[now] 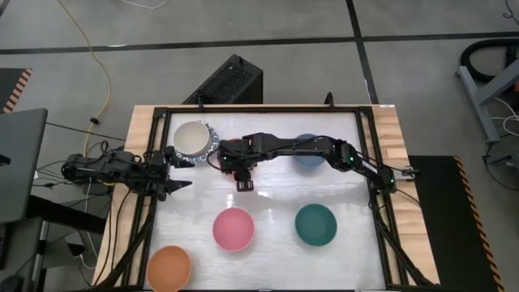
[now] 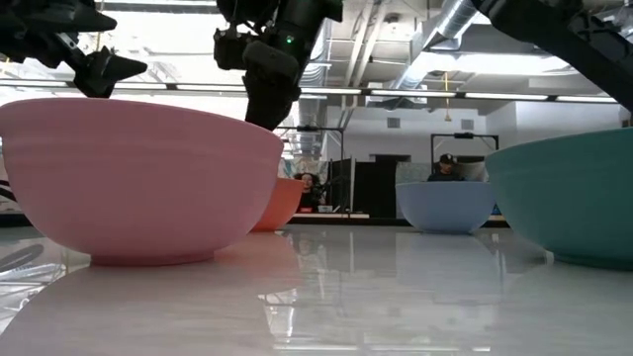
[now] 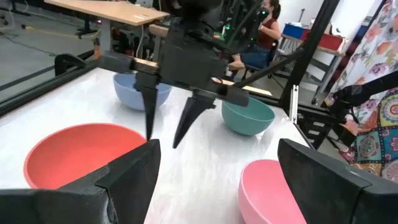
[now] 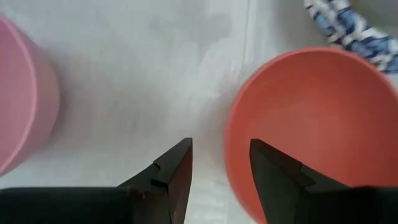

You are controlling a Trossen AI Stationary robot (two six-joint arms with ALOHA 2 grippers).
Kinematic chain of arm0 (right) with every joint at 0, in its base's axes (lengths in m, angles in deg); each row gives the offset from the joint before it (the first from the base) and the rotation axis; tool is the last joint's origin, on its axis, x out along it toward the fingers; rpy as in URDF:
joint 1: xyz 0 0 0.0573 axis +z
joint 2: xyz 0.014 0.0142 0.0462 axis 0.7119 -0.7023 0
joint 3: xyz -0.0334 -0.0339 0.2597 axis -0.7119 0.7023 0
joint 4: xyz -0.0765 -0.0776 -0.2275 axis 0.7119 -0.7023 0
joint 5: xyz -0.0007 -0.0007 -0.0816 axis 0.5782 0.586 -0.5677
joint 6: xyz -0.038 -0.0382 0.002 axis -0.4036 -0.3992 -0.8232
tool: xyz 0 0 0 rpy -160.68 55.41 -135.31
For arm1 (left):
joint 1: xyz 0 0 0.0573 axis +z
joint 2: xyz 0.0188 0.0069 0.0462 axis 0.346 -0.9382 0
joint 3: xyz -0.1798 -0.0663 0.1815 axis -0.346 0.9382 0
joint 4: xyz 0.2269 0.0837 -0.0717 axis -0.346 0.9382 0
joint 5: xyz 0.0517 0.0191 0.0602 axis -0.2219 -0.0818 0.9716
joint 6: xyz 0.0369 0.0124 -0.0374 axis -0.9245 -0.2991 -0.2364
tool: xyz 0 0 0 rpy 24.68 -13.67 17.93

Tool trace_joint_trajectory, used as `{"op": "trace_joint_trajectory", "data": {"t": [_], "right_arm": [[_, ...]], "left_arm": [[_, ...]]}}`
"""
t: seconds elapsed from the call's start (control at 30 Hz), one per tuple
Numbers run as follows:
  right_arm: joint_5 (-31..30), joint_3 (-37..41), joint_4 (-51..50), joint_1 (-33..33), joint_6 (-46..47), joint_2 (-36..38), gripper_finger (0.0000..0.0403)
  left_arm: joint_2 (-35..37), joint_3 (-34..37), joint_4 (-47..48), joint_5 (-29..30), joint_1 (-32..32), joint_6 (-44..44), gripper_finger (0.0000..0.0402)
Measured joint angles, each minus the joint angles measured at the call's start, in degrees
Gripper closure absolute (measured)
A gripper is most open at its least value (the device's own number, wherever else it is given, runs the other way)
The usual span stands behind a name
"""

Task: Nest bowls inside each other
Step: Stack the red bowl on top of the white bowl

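Several bowls stand on their bases on the white table: a white one with a blue patterned rim [image 1: 195,139], a blue one [image 1: 306,152], a pink one [image 1: 233,228], a green one [image 1: 315,224], an orange one [image 1: 169,268] and a red one [image 3: 81,155]. The red bowl lies next to the patterned bowl [image 4: 348,25]. My right gripper [image 4: 221,158] is open, slants down and hovers just over the red bowl's rim [image 4: 235,143], which runs below the gap between its fingers. My left gripper [image 1: 174,174] waits open and level at the table's left edge.
A black rail frame [image 1: 369,162] borders the table. A black box [image 1: 231,81] sits beyond the far edge. A person [image 2: 450,168] sits in the room behind. Bare table lies between the far bowls and the near row [image 1: 276,191].
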Motion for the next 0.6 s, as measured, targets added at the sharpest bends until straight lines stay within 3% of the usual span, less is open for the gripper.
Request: {"op": "trace_joint_trajectory", "data": {"t": [0.43, 0.6], "right_arm": [[-0.01, 8.15, 6.24, -1.07, 0.71, -0.31, 0.0223], [-2.98, 9.50, 7.80, -1.06, 0.47, -0.31, 0.0242]], "left_arm": [[-0.04, 3.76, -0.24, 2.12, -0.02, 1.49, 0.0088], [-0.02, 3.76, -2.02, 2.56, 0.00, 1.35, 0.0088]]}}
